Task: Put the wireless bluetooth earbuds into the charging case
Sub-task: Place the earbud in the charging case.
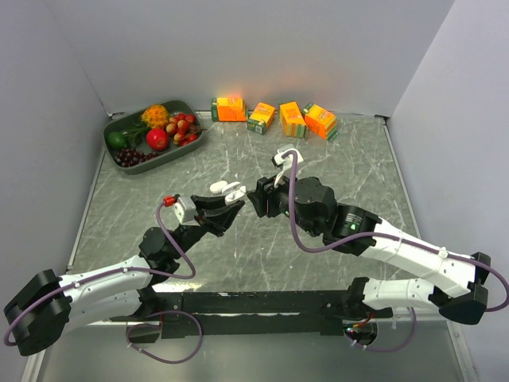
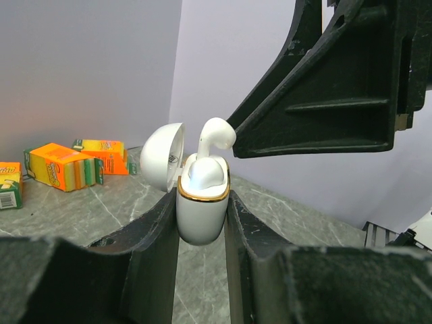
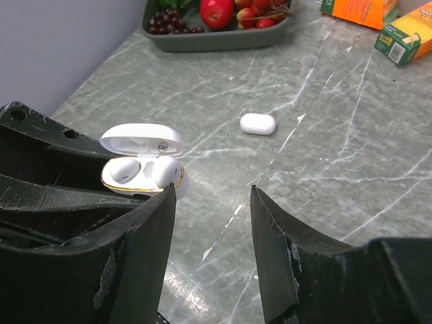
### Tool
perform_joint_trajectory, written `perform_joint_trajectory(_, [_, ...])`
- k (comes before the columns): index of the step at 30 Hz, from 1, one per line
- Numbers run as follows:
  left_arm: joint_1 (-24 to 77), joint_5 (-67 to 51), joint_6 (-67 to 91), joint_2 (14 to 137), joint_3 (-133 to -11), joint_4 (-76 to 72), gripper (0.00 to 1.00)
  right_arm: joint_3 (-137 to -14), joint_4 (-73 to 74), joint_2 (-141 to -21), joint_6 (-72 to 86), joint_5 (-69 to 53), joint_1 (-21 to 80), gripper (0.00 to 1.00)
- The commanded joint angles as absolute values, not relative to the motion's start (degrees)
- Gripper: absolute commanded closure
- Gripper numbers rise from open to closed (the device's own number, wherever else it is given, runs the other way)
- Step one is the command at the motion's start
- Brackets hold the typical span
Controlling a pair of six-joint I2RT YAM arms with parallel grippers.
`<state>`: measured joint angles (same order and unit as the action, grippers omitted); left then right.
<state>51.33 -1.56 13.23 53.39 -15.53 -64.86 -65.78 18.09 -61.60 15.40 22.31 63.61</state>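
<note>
White, glossy, tiny: the closed plastic case will likely slip, so pinch its sides. Your left gripper [image 2: 200, 202] clamps the gold-rimmed white case [image 2: 202, 226]; right gripper [image 3: 211, 197] gapes empty.

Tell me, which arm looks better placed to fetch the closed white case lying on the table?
The right, probably. The right gripper is open and empty, with the closed white case on the table ahead of it. The left gripper is shut on the open charging case, so it is occupied.
</note>
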Motion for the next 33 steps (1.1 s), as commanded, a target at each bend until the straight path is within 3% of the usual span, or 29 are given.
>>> perform_joint_trajectory(1, [51.42,-2.02,14.33,52.82,-17.4,-66.71,0.99,-69.34,16.26,-62.4,15.64,20.92,63.98,0.44])
perform_joint_trajectory(33, [51.33,-2.46,14.24,53.17,-17.67,-66.53,0.99,-73.04,15.83,-65.75,14.77,18.46,64.34,0.43])
